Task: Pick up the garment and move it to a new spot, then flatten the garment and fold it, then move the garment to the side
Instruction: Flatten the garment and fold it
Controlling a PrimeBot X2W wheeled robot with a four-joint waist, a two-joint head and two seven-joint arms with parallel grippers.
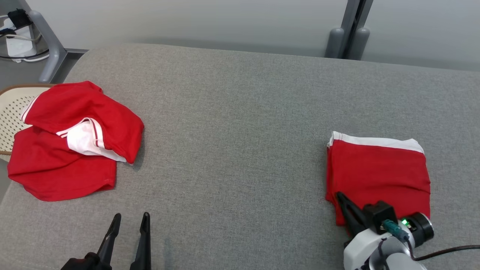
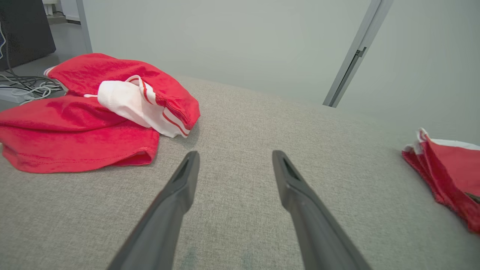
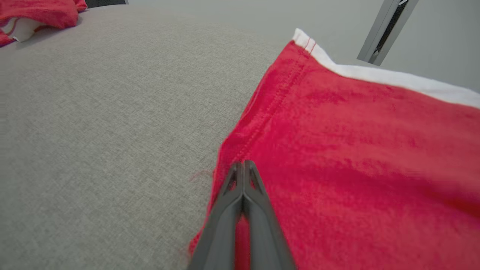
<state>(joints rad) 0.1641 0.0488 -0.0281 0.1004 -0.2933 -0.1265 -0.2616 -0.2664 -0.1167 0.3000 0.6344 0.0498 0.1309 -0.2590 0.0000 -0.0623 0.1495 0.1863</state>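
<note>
Nearest me, low over the front edge of the counter (image 1: 240, 123), the left gripper (image 1: 131, 219) hangs with its two dark fingers spread wide and nothing between them. Over on the right, the right gripper (image 1: 340, 195) has its fingers pressed tight together, with the tips at the near left corner of the folded garment (image 1: 378, 172). I cannot tell whether any cloth is caught between them.

That garment is a neat red rectangle with a white band along its far edge, lying flat near the right end of the counter. It looks like thin knit cloth: light, soft and limp. Its stacked layers would likely slide apart or sag open if lifted by one ply. I judge the best hold to be on the left edge, pinching through all the layers. A low sideways drag might also work, though the counter's coarse grey weave may grip the bottom layer.

At the far left end a second red garment (image 1: 63, 168) with white striped trim lies crumpled, partly over a pale perforated basket or seat (image 1: 11, 112). Behind the counter stands a plain pale wall (image 1: 187, 18) with a grey metal post (image 1: 354, 22).
</note>
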